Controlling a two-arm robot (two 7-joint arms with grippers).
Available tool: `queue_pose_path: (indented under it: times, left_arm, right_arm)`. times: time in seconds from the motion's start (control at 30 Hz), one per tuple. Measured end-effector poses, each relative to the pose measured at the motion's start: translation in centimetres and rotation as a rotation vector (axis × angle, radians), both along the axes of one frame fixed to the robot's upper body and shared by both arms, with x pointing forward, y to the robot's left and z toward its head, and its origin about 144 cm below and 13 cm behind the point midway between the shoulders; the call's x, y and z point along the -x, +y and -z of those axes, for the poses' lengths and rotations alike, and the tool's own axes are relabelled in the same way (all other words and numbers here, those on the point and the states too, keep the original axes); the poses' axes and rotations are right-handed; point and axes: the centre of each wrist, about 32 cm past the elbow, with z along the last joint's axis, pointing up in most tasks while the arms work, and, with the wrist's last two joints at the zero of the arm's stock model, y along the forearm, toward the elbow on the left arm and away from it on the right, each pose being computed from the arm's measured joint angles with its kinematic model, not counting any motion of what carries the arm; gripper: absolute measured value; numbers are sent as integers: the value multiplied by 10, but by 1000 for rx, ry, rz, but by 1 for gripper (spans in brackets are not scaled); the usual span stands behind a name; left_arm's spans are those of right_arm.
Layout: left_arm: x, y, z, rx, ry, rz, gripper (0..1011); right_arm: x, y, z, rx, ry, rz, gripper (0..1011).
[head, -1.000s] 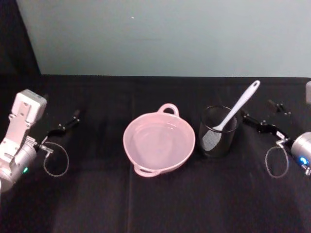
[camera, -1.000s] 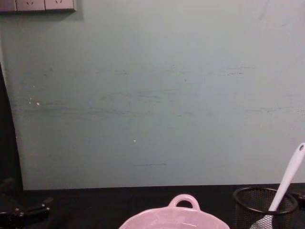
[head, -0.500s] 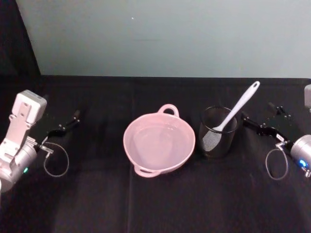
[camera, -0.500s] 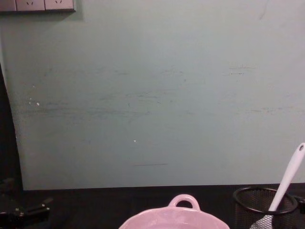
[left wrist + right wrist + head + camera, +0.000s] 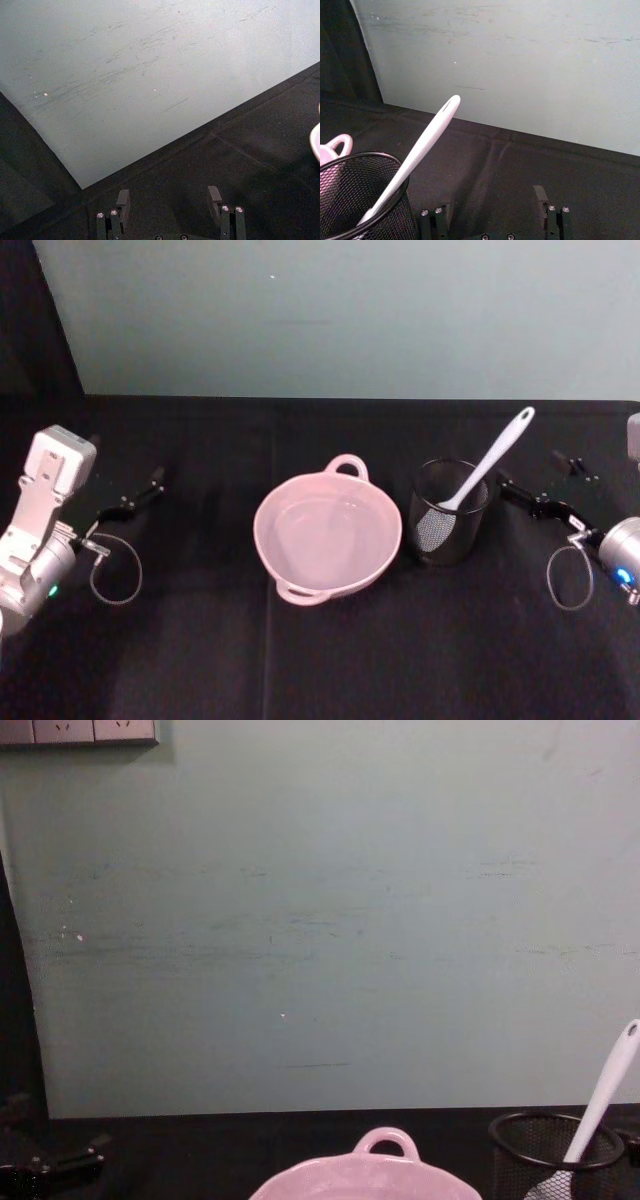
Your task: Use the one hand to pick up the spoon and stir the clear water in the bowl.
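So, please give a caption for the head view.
White spoon standing in mesh cup beside pink bowl.

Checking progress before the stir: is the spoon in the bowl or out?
Out. The spoon stands tilted in the black mesh cup, beside the pink bowl.

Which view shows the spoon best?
Head view: the whole spoon shows, head down in the mesh cup, handle leaning up toward the right gripper. Right wrist view shows handle and hole; chest view, the handle at the frame edge.
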Motion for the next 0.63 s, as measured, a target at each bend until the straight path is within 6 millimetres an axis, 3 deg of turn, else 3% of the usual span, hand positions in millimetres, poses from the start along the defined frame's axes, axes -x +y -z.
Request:
queue_pose_path:
  times: [0.63]
  left_arm:
    - [0,0,0,0,0,0,1011]
  right_arm:
    - [0,0,0,-2,0,0,1002]
